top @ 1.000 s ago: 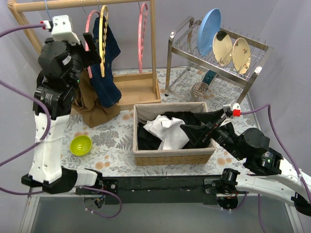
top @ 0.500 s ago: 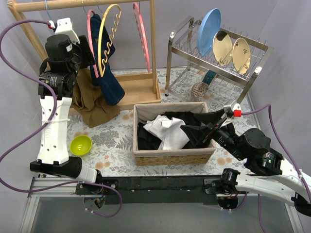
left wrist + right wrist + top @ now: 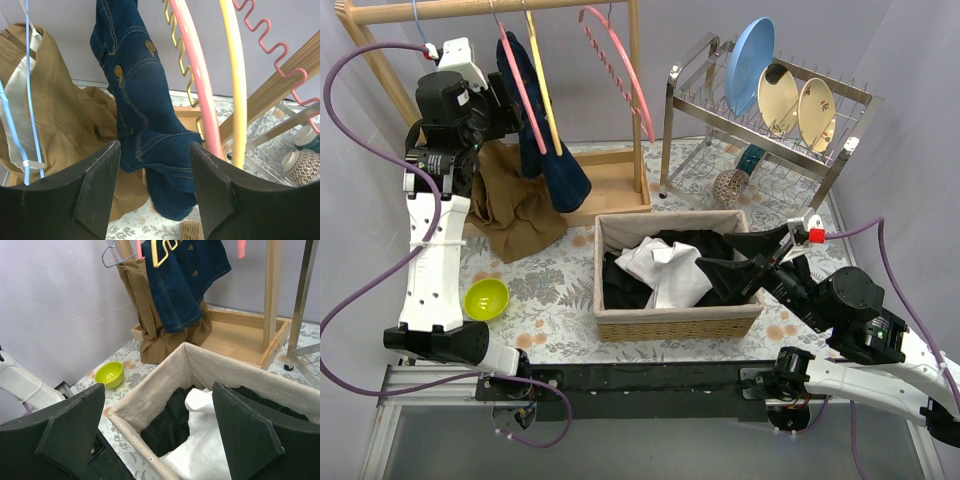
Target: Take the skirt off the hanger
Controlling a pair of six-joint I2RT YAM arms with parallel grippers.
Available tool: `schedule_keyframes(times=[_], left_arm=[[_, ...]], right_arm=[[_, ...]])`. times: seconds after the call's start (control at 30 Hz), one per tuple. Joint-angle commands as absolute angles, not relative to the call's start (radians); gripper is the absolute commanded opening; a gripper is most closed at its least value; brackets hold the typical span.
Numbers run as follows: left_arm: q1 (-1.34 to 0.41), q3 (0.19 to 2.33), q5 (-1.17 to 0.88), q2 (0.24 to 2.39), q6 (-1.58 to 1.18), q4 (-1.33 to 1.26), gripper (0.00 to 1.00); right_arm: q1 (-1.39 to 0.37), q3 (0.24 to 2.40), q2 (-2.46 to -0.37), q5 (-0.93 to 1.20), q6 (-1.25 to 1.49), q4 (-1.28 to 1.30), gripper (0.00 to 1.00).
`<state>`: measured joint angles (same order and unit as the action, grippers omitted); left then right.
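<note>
The denim skirt has swung right; left gripper and right gripper are both spread.

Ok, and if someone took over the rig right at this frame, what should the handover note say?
Left gripper: open, raised at the rack, facing the denim skirt, nothing gripped.
Right gripper: open, empty, over the basket.
The skirt still hangs under the wooden rail, beside the brown garment.
Done: approach only.
Left to do: grasp the skirt and pull it off its hanger.
</note>
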<state>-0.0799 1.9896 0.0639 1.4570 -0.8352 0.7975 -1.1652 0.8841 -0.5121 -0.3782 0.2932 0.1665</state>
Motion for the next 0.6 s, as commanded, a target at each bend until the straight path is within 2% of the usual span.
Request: schedule_keyframes(times=[0.0, 0.33, 0.57], left_arm=[[-0.077, 2.025, 0.067, 1.436, -0.867, 0.769, 0.57], [-0.075, 1.957, -0.100, 1.425, -1.060, 0.605, 0.51], [-0.077, 1.911, -0.164, 1.434, -1.084, 0.500, 0.61]], right_arm=[[-1.164, 0.874, -0.500, -0.376, 0.299, 0.140, 0.95], [-1.164, 0.859, -0.503, -0.373, 0.299, 0.118, 0.94], [-1.164, 0.859, -0.495, -0.380, 0.298, 0.124, 0.95]])
